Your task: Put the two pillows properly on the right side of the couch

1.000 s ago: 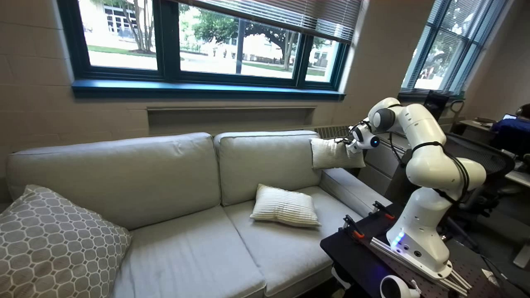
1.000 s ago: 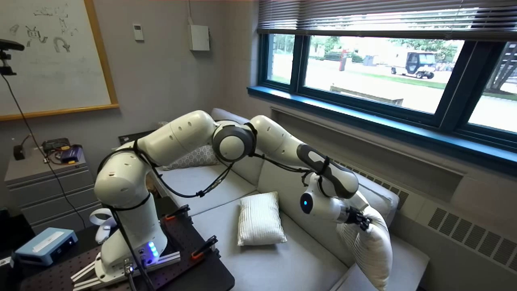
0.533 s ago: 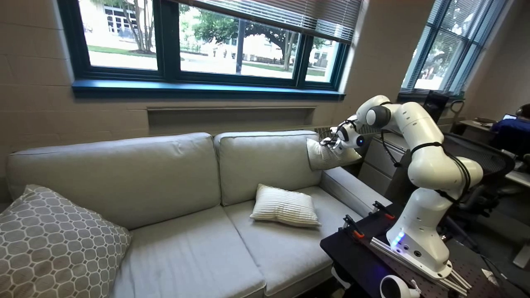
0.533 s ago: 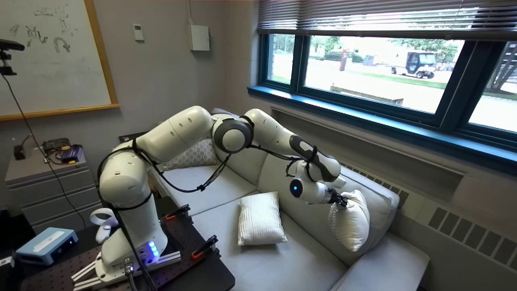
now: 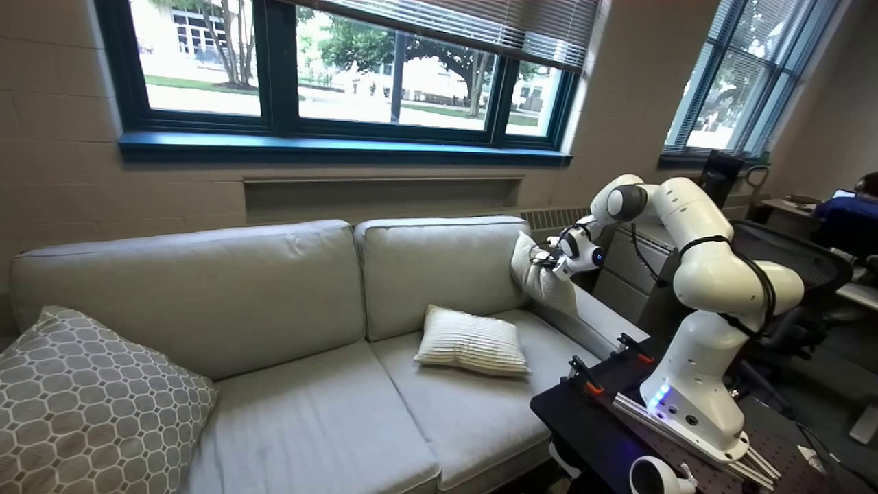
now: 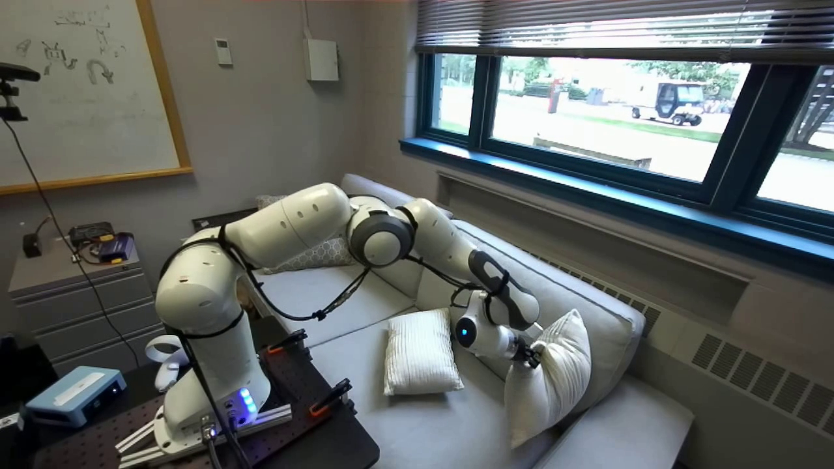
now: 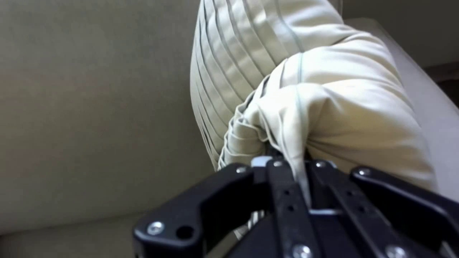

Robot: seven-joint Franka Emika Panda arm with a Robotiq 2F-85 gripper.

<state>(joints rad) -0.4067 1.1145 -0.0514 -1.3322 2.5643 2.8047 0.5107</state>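
Observation:
One off-white pleated pillow (image 5: 552, 291) hangs tilted at the right corner of the couch (image 5: 295, 412), before the back cushion and beside the padded arm. My gripper (image 6: 531, 357) is shut on its edge; in the wrist view a fold of the pillow (image 7: 344, 111) is pinched between the fingers (image 7: 287, 200), with cloth bunched around the tips. Whether its lower corner rests on the seat I cannot tell. The second off-white pillow (image 5: 473, 342) lies flat on the right seat cushion, apart from the gripper, and shows in both exterior views (image 6: 422, 355).
A larger grey patterned pillow (image 5: 89, 405) leans at the couch's left end. The couch arm (image 5: 590, 312) borders the right seat. Black clamps (image 5: 586, 374) stick up along the edge of the robot's table (image 6: 319, 423). A window sill (image 6: 586, 179) runs behind the couch.
The gripper has carried the held pillow inward from over the right arm toward the right seat corner, then lower. The pillow now tilts more steeply. The pillow on the seat has not moved.

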